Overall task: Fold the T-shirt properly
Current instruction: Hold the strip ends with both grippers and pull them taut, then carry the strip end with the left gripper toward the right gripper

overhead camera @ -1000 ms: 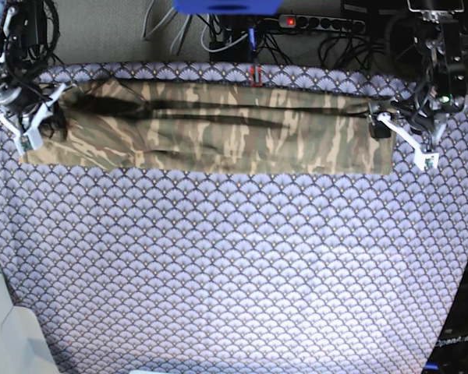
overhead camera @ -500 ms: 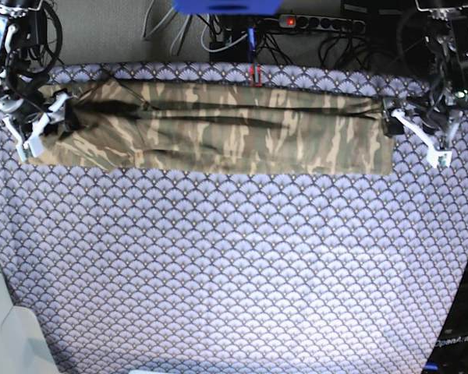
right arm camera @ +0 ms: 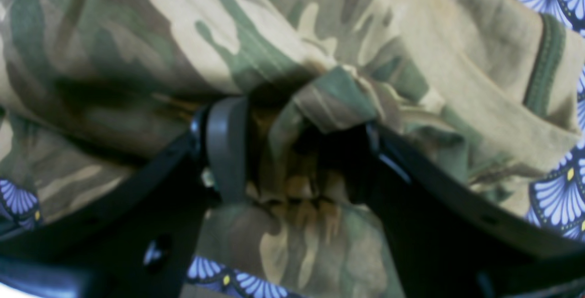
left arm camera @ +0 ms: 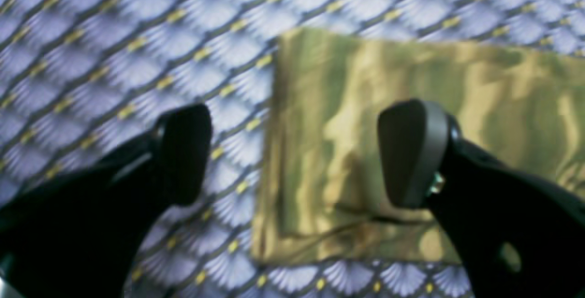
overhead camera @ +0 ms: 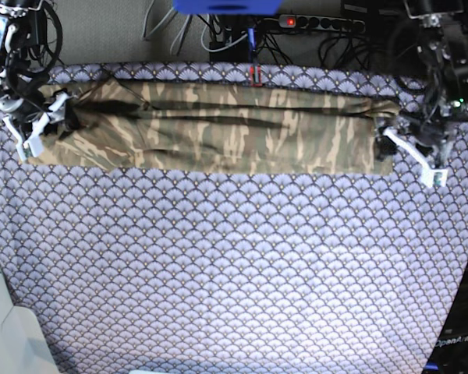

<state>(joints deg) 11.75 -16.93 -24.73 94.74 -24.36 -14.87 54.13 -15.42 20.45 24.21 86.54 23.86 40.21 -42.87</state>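
Lying in a long folded band across the upper part of the base view, the T-shirt rests on the purple-clothed worktop. Left claw gapes wide above its corner; right claw, part-spread, has bunched cloth between its fingers.

the table is covered from edge to edge by a purple tablecloth with a scallop pattern and small yellow dots. one thing lies directly on this cloth: the t-shirt, in camouflage print of olive, tan and brown. it is folded into a long, narrow band that runs from side to side near the far edge of the table. its one end is flat with a clean corner, the other end is bunched and wrinkled. the near part of the tablecloth carries nothing else.
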